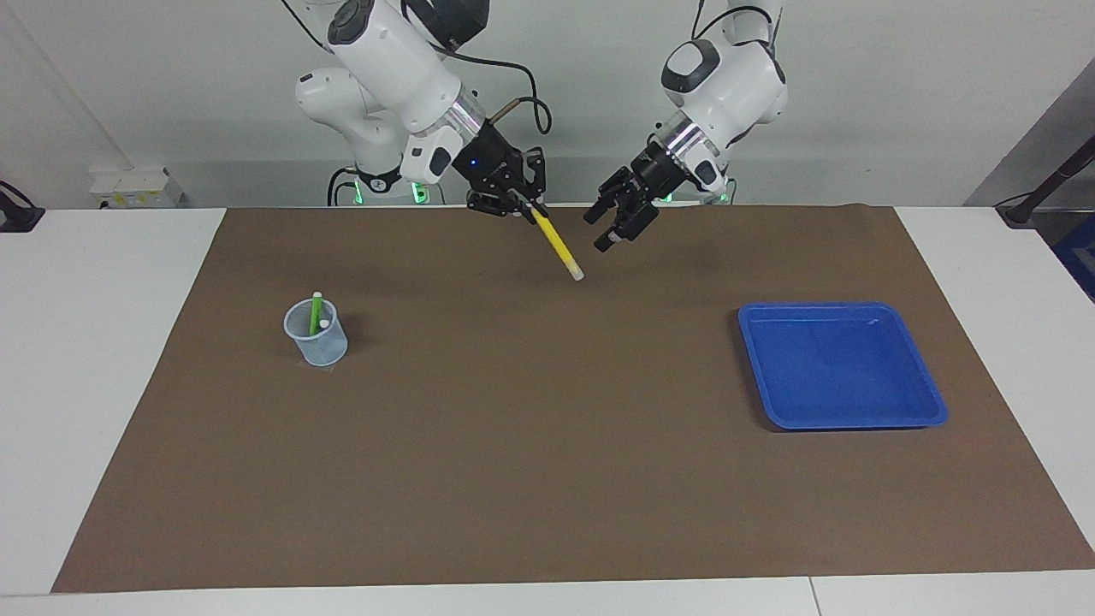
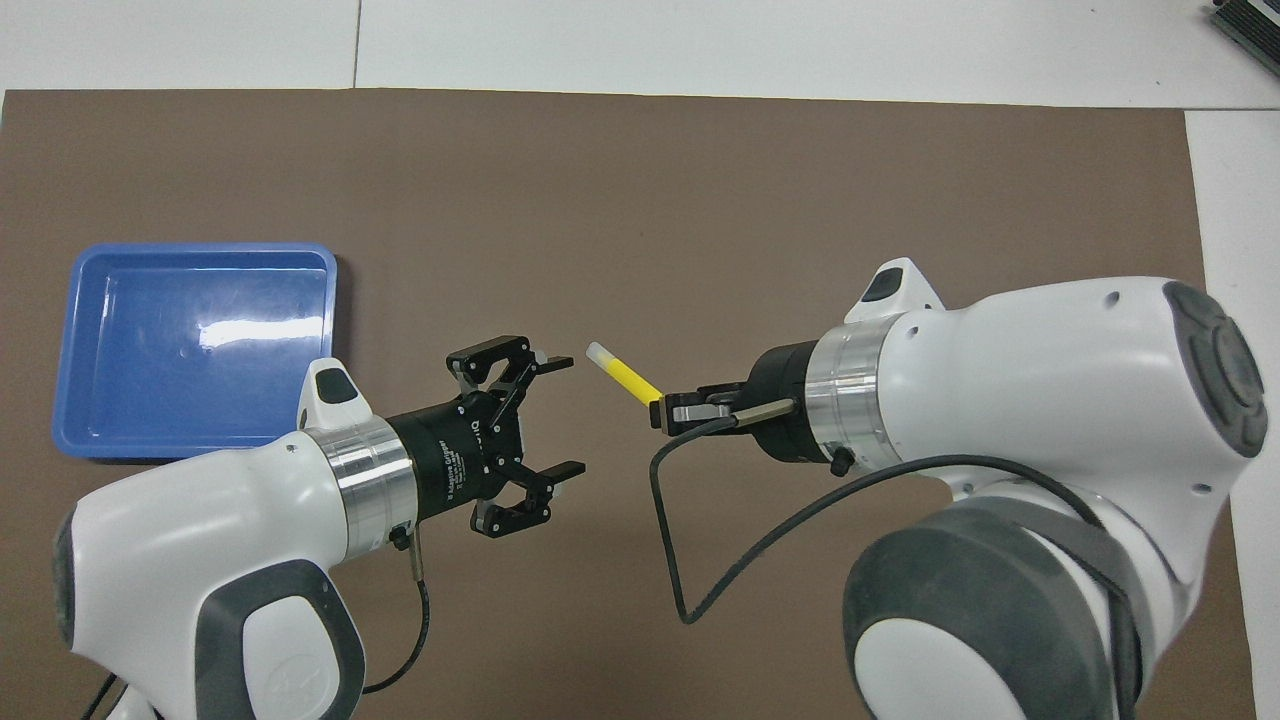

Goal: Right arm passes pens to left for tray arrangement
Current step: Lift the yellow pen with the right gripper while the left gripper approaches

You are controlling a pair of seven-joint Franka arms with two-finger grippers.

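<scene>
Pens and tray mid-handover

The slim yellow marker pen (image 1: 556,244) with a whitish tip hangs tilted over the brown mat, clamped at its upper end by the right arm's black two-finger gripper (image 1: 523,208). The slim bright green marker pen (image 1: 316,312) stands in a cup. The shallow bright blue plastic tray (image 1: 932,409) lies flat toward the left arm's end of the table.

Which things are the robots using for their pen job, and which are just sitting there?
Part of the job:
- yellow pen, held in the shut right gripper
- left gripper, open, beside the pen's tip
- blue tray, with no pens in it
- green pen, waiting in the cup

Just sitting there:
- clear cup
- brown mat
</scene>
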